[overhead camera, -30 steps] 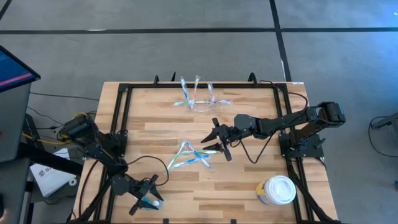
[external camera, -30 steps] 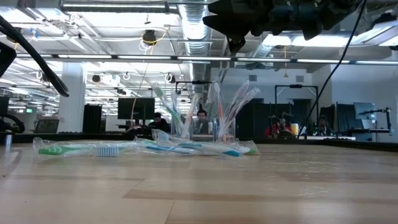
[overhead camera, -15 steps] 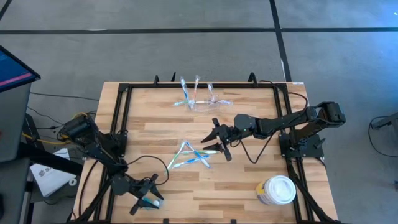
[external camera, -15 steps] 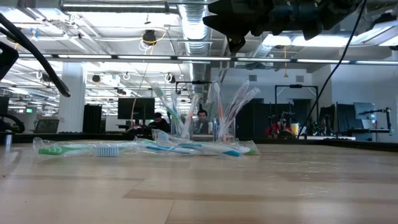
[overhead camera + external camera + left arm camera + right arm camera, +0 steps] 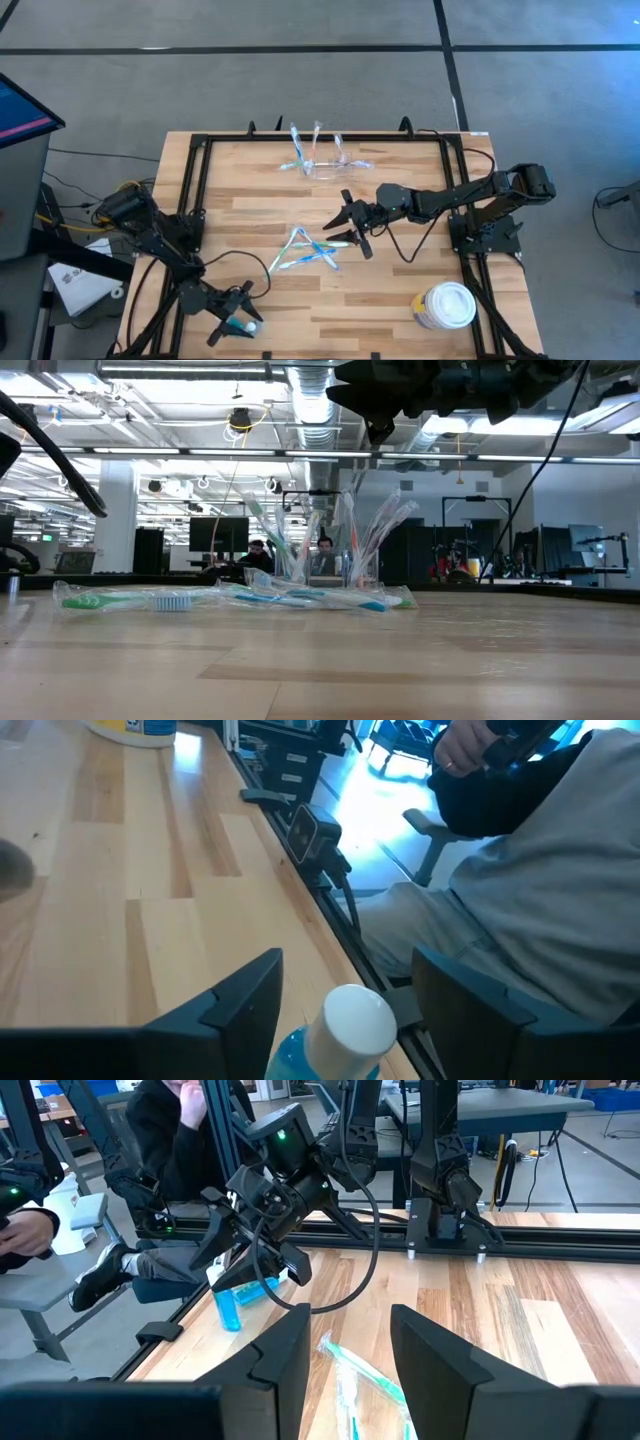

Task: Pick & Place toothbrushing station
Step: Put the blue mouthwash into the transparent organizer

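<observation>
**Toothbrushing station stands at the far edge, both grippers open**

Toothbrushing station (image 5: 324, 168) sits at the far middle of the table (image 5: 400, 290), clear and low, with wrapped brushes standing in it; neither arm is near it.

At the near left corner the left gripper (image 5: 237, 319) hangs with its jaws apart on either side of a blue bottle (image 5: 340, 1040) with a white cap; a gap shows on both sides, so it grips nothing. If the bottle is to be taken, the jaws should close on the body below the cap, centred, and lift straight up, since it stands close to the table's edge.

In the middle lie the loose toothbrushes (image 5: 305, 250) in their wrappers, crossed over one another. Just to their right the right gripper (image 5: 345, 1335) hovers, jaws apart and empty. To take one brush cleanly it should, I judge, come down across a single handle at the outer end of the heap, away from the crossing. A white-lidded tub (image 5: 446, 305) stands at the near right, well apart.

The high view alone gives the whole layout; the low view shows that the station's brushes stand upright and the loose ones lie flat. The left wrist view shows the gaps beside the bottle and a seated person (image 5: 560, 890) beyond the table edge; the right wrist view shows a brush on the table beyond its open fingers.
</observation>
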`<state>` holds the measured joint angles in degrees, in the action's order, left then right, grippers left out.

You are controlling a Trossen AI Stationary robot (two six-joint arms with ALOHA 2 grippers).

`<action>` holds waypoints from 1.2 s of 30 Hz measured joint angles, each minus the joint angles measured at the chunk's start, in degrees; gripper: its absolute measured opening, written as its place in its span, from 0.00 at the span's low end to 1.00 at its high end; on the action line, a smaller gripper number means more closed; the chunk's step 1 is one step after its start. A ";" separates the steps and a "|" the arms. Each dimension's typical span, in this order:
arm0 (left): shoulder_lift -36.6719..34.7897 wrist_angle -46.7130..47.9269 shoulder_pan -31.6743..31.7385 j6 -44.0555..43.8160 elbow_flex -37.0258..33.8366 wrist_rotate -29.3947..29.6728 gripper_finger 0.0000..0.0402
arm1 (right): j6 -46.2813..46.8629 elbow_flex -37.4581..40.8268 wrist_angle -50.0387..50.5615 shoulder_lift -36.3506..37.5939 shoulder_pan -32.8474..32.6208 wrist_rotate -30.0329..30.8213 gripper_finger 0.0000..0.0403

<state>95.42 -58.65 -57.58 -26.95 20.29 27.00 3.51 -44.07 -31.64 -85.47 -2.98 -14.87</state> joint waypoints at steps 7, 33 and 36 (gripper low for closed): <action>0.00 0.82 0.00 0.58 -0.02 0.00 0.54 | 0.00 0.00 -0.02 0.00 0.00 0.00 0.33; 0.85 1.25 -0.31 -0.56 -0.02 0.93 0.56 | 0.00 0.00 -0.02 0.00 0.00 0.00 0.33; 2.82 0.92 -0.44 -2.71 0.07 1.03 0.56 | 0.02 0.02 -0.02 0.00 0.00 0.00 0.33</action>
<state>98.23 -57.73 -58.02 -29.67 20.37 28.03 3.53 -44.06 -31.66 -85.47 -2.99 -14.87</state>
